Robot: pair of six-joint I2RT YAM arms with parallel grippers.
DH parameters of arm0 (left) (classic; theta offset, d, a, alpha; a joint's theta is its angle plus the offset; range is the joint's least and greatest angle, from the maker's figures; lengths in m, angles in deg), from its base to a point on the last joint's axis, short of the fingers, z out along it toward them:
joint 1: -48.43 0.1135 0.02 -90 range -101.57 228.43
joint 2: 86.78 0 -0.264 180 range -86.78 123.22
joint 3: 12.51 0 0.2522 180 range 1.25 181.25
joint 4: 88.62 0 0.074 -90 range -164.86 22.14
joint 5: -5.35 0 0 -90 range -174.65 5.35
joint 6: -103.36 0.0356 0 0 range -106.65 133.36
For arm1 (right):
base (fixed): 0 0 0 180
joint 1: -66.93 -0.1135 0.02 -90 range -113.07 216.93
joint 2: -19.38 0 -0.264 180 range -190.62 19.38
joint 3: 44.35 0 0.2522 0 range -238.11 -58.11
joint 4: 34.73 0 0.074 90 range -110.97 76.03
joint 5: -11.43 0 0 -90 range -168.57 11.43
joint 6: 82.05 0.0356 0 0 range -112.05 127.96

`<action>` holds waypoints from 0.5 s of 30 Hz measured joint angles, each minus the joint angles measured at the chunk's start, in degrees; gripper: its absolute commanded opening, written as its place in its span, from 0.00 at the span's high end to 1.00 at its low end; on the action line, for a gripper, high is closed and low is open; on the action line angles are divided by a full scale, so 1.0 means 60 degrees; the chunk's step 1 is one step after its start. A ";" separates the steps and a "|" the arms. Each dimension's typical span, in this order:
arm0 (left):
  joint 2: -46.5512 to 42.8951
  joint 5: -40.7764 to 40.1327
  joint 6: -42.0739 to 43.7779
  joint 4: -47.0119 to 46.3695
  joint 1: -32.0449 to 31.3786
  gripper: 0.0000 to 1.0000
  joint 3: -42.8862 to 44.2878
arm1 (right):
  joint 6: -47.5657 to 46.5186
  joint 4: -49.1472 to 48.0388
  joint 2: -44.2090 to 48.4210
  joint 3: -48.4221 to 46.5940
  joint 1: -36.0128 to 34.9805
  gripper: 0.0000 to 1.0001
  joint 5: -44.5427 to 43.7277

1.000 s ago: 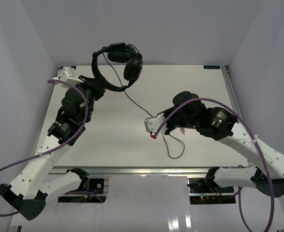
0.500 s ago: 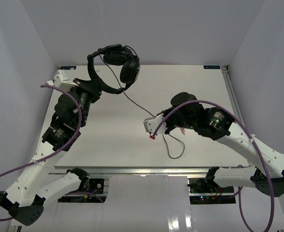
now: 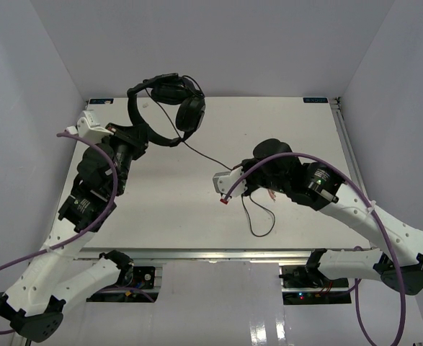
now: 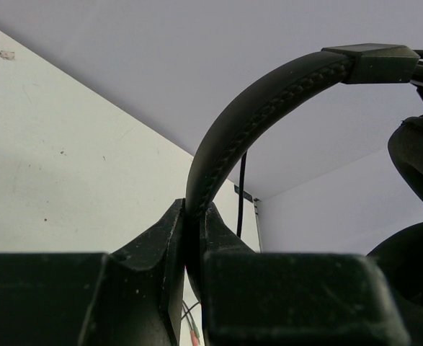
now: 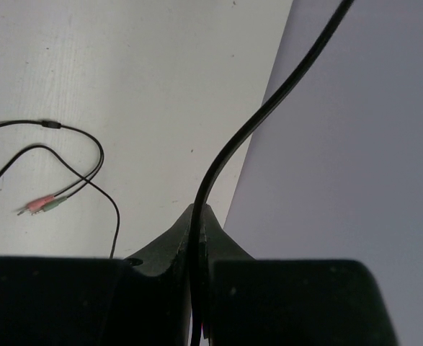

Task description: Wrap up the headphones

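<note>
The black headphones (image 3: 169,101) hang in the air over the table's far left, both ear cups up near the back wall. My left gripper (image 3: 140,132) is shut on the arched headband (image 4: 269,94), shown pinched between the fingers in the left wrist view (image 4: 193,216). The thin dark cord (image 3: 205,155) runs taut from the headphones to my right gripper (image 3: 234,178), which is shut on it (image 5: 197,216). The cord (image 5: 269,108) rises from the closed fingers. The slack end loops on the table (image 3: 258,220), with the reddish plug tips (image 5: 42,205) lying flat.
The white table (image 3: 168,202) is boxed in by pale walls on the left, back and right. A dark ear cup (image 4: 420,166) fills the right edge of the left wrist view. Purple robot cables (image 3: 110,187) arc over both arms.
My left arm has carried the headphones slightly left and toward the front. My right gripper has shifted slightly back with the cord still in it.
</note>
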 measured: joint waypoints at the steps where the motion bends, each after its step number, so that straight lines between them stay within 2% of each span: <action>1: -0.0018 0.0000 0.0002 0.0022 0.0000 1.00 -0.0038 | 0.0004 -0.0138 0.0000 0.0003 0.0020 0.92 -0.0078; 15: 0.0299 -0.0196 0.0135 0.0170 0.0000 1.00 -0.0315 | 0.0075 -0.0269 0.0290 0.0043 0.0075 0.92 0.0049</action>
